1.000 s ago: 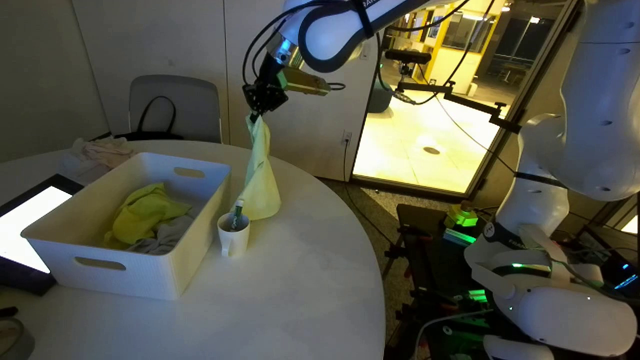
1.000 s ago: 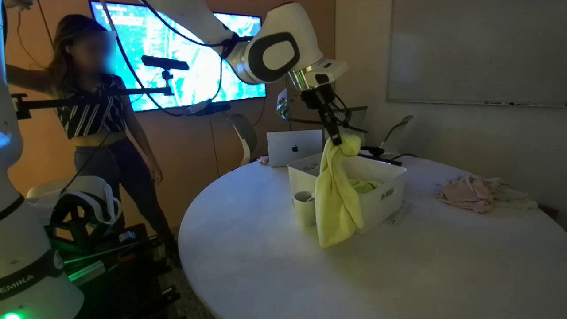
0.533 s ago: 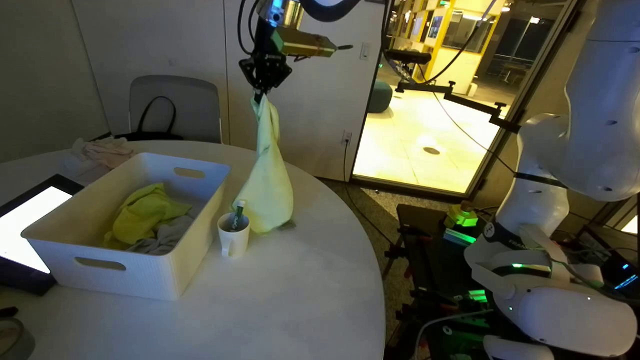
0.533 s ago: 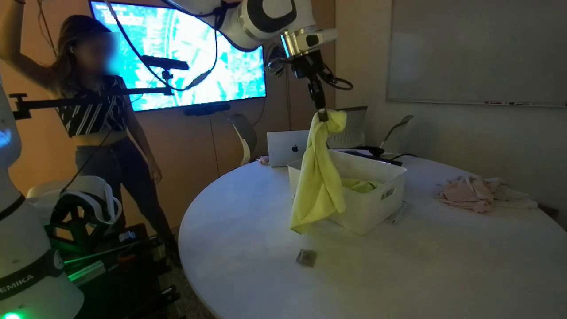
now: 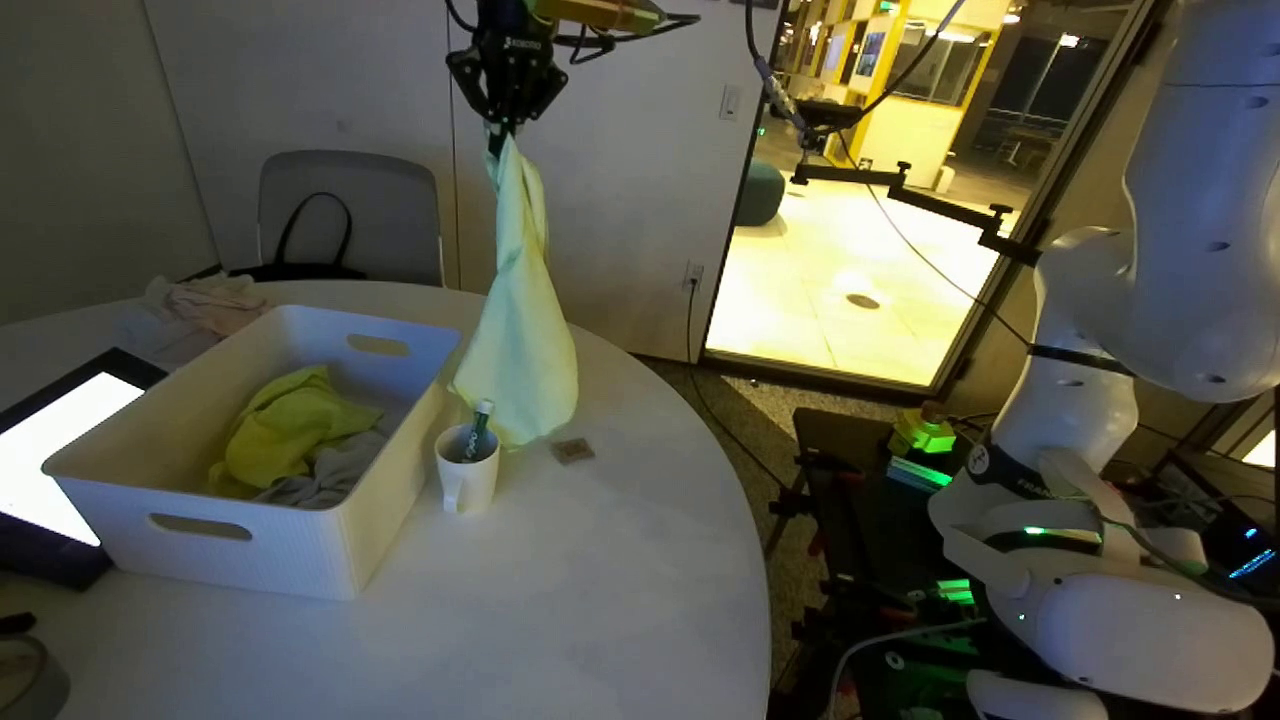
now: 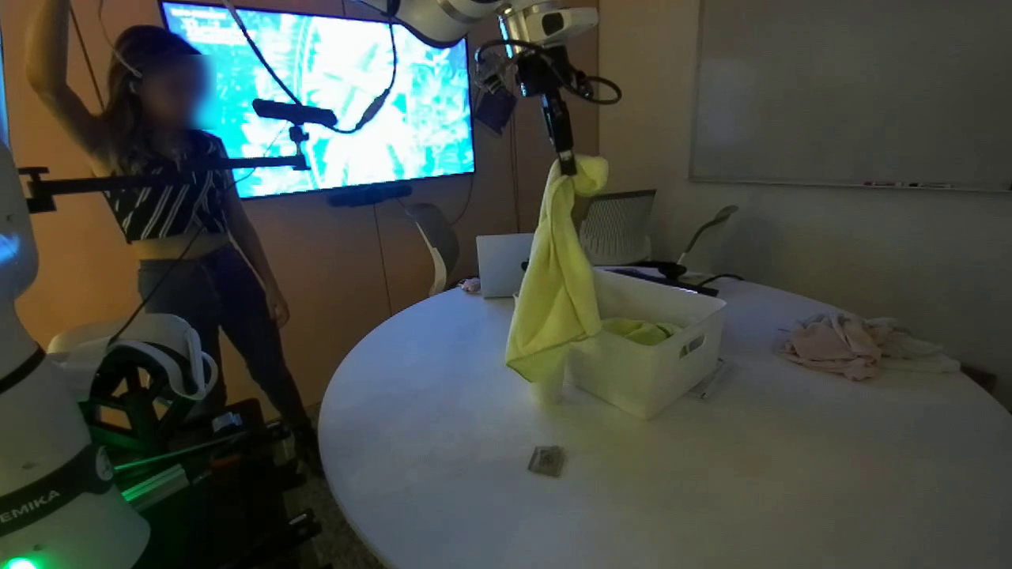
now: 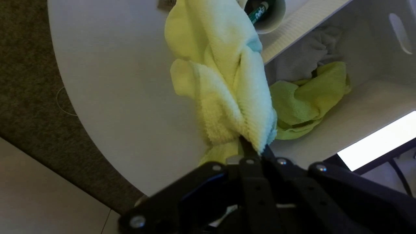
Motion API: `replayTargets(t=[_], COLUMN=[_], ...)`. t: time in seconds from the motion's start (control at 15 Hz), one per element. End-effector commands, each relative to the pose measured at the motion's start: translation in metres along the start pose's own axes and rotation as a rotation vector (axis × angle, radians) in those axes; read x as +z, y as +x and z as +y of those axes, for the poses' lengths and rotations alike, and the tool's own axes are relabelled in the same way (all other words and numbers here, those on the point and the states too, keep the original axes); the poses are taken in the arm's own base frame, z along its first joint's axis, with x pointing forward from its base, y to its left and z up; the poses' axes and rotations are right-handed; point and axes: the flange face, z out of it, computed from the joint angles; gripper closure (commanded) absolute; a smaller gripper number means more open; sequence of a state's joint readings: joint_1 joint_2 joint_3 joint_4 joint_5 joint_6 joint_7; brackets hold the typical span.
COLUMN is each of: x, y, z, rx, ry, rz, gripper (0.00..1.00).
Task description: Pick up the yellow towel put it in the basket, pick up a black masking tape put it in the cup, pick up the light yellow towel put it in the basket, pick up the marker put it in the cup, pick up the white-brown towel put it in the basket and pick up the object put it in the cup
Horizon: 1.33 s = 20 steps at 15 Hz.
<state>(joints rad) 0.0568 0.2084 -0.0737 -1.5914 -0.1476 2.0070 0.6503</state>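
Wrist view: the light yellow towel (image 7: 224, 65) is clamped in the closed gripper (image 7: 255, 150) and hung above the round tabletop (image 7: 136, 81). In both exterior views, towel and gripper are held higher than half a second earlier; the small flat square object (image 5: 572, 452), partly covered then in an exterior view, is now fully exposed, between the white mug (image 5: 470, 490) and the tabletop's right-hand edge as seen there. One mug is counted, with one green Expo marker (image 5: 477, 432) leaned inside; one white basket (image 5: 280, 550), holding two cloths: a yellow towel (image 5: 285, 420) and a grey cloth (image 5: 330, 470). One pile of pink and white cloth (image 5: 205, 305) is seen by the tabletop's far edge. Whether the mug is touched by the towel cannot be told. The tabletop is white, smooth-looking and dimly lit. Past its edges, one lit wall screen (image 6: 395, 103), one whiteboard (image 6: 854, 95) and one person (image 6: 166, 209) with an arm raised are shown in an exterior view.
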Motion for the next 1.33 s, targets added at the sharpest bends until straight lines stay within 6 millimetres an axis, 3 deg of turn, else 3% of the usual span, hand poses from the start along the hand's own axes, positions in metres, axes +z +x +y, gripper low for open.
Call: replayTargets(t=[0.0, 0.8, 1.0, 1.27], x=[-0.021, -0.067, -0.062, -0.040], y=[0.020, 0.056, 0.065, 0.074], z=[-0.019, -0.085, -0.105, -0.127], rx=[0.021, 0.039, 0.024, 0.008], ry=[0.014, 0.224, 0.291, 0.342], rz=[0.036, 0.237, 0.296, 0.344], gripper=[0.99, 0.99, 0.99, 0.99])
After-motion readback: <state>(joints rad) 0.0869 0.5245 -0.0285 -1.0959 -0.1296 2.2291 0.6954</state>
